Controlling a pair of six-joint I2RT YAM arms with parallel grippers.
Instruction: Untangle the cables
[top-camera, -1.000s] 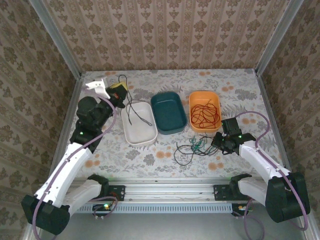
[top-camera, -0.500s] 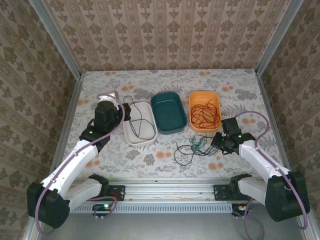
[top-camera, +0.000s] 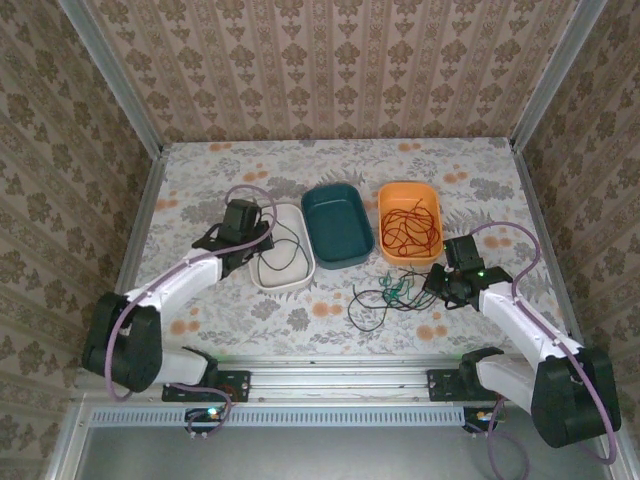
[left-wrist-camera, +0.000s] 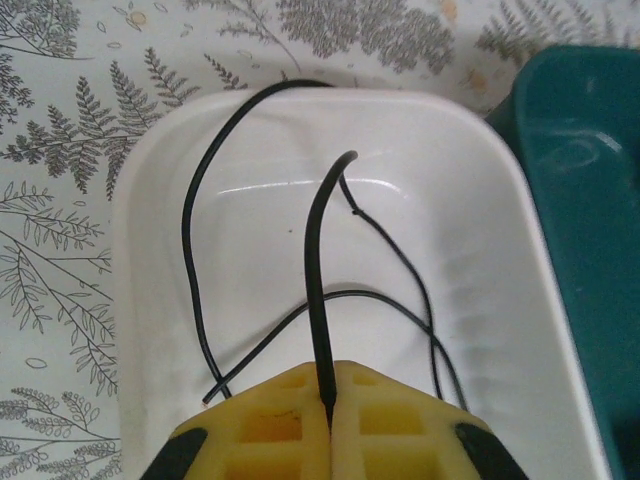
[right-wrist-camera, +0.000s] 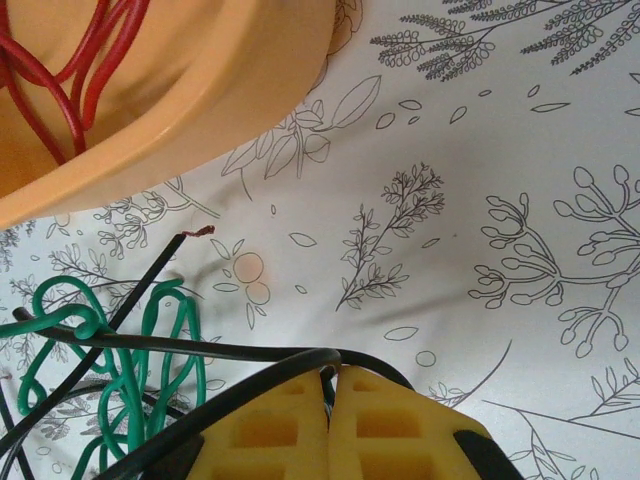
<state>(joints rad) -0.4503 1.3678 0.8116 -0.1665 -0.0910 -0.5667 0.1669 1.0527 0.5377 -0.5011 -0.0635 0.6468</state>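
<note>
Two black cables (left-wrist-camera: 318, 260) clamped | left claw (left-wrist-camera: 329, 388) over white tray (left-wrist-camera: 480, 250); right claw (right-wrist-camera: 331, 383) by green cable (right-wrist-camera: 150, 340)

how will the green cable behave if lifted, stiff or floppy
Probably floppy: the green cable lies in tight loops. Likely light, being so thin. It may drag the black cables along, since they cross its loops.

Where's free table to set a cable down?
Free: the table strip beyond the white tray, teal tray and orange tray; the corner right of the orange tray; the patch near-side of the white tray. Teal tray holds nothing. Crowded: black cable in the white tray under the left gripper; black and green cables at the right gripper.
</note>
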